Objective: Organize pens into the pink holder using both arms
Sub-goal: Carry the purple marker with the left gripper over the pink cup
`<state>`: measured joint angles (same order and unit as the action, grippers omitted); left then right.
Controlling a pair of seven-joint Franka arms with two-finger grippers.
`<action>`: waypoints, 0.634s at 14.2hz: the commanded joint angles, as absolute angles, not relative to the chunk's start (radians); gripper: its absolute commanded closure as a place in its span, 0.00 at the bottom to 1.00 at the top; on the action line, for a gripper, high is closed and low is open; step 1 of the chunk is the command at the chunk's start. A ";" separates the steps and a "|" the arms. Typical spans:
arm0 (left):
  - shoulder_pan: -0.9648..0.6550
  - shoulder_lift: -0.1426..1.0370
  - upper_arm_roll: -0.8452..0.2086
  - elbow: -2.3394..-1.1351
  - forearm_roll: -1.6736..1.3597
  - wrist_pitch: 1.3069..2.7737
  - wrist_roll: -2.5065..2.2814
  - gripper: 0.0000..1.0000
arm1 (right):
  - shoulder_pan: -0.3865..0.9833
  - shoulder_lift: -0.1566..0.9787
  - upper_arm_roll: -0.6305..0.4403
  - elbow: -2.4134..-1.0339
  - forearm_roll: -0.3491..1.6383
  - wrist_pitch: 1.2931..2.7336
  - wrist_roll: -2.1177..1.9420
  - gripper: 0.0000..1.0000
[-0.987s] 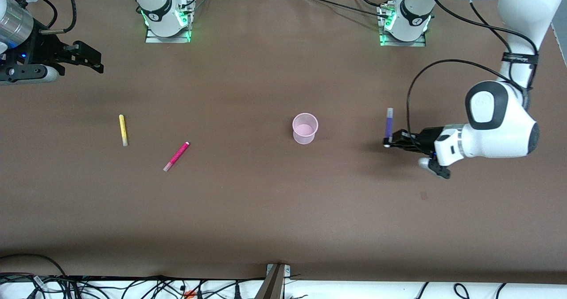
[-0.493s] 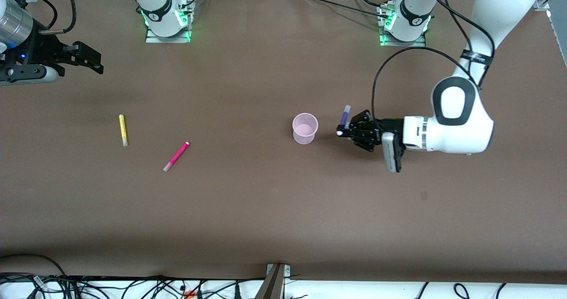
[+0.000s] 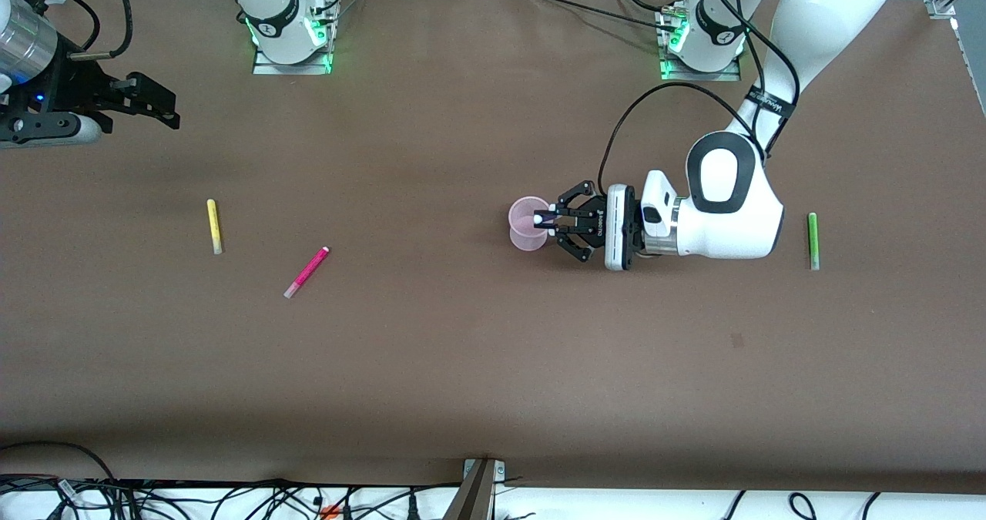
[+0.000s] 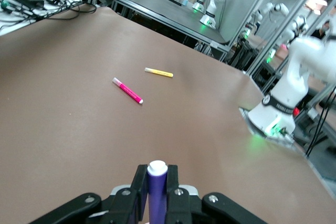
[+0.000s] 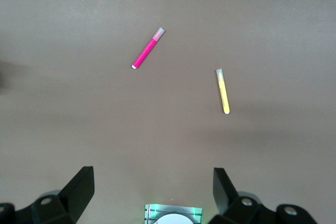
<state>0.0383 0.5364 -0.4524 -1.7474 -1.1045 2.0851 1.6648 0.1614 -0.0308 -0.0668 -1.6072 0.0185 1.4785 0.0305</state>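
- Your left gripper (image 3: 548,220) is pinching the purple pen (image 4: 156,192) between its fingers, over the pink holder (image 3: 530,224) in the middle of the table (image 3: 462,366).
- That pen is standing close to upright — in the left wrist view its long axis is running straight up, white end on top; from the front camera you are seeing little more than that pale tip over the holder's mouth.
- The holder is standing upright, mouth up.
- The green pen (image 3: 812,240) is lying flat toward the left arm's end of the table, its length pointing toward the front camera.
- The yellow pen (image 3: 214,226) is lying the same way toward the right arm's end; the magenta pen (image 3: 306,272) is lying slantwise beside it, nearer the front camera.
- Your right gripper (image 3: 146,104) is waiting with fingers spread wide over the table's edge at the right arm's end, holding nothing.
- The table is plain brown; more benches with white arms are showing around it.
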 commanded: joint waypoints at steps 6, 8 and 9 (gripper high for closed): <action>-0.058 0.534 -0.462 -1.822 -1.146 2.260 1.767 1.00 | 0.163 -0.026 -0.069 -1.591 0.029 1.474 0.031 0.00; -0.061 0.535 -0.462 -1.836 -1.146 2.281 1.785 1.00 | 0.163 -0.026 -0.069 -1.591 0.028 1.474 0.028 0.00; -0.067 0.535 -0.462 -1.838 -1.146 2.284 1.786 1.00 | 0.163 -0.026 -0.069 -1.589 0.025 1.474 0.028 0.00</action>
